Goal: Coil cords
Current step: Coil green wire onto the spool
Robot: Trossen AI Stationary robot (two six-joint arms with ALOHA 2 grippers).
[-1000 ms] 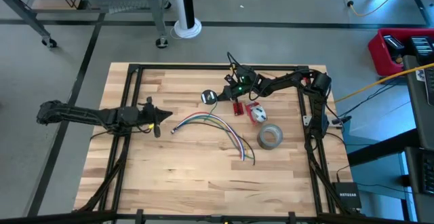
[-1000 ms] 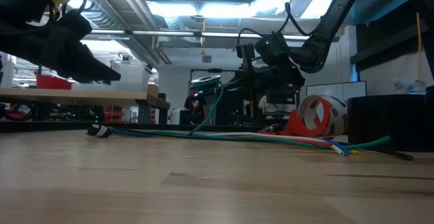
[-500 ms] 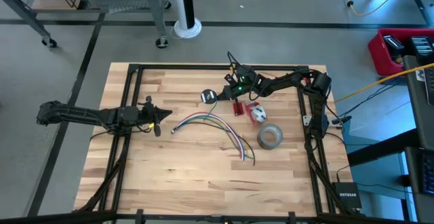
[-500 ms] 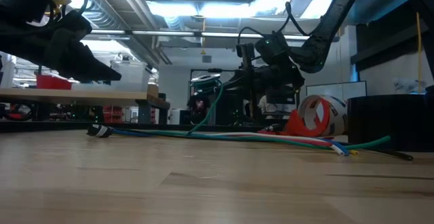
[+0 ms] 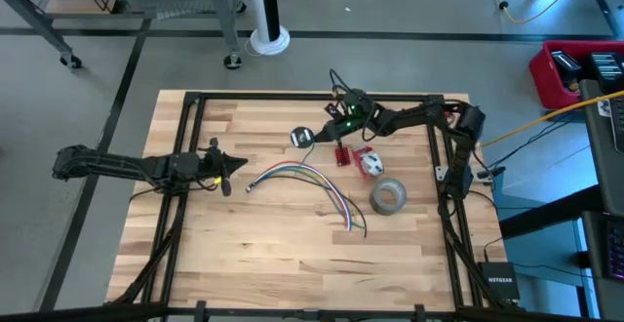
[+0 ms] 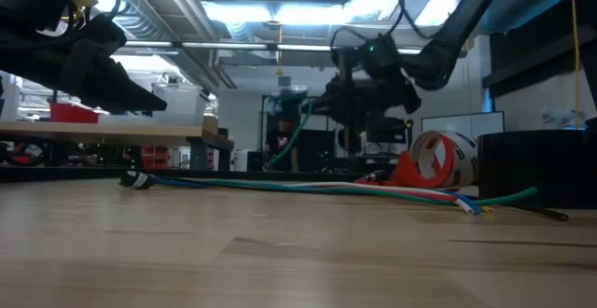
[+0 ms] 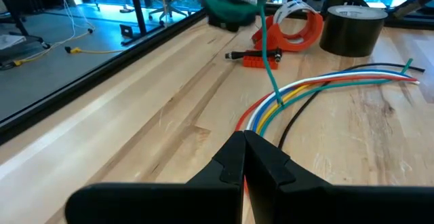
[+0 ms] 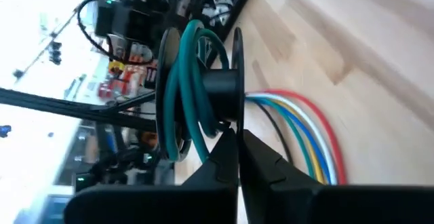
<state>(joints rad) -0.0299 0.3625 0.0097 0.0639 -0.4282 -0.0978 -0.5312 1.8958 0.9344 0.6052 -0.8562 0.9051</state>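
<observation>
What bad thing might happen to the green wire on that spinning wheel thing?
The right gripper is shut on a small black spool with the green wire wound loosely on it, so loops might slip off. The wire's free end trails down to the coloured cord bundle on the table; lifting may drag or tangle those strands. The left gripper waits nearby, shut.
</observation>
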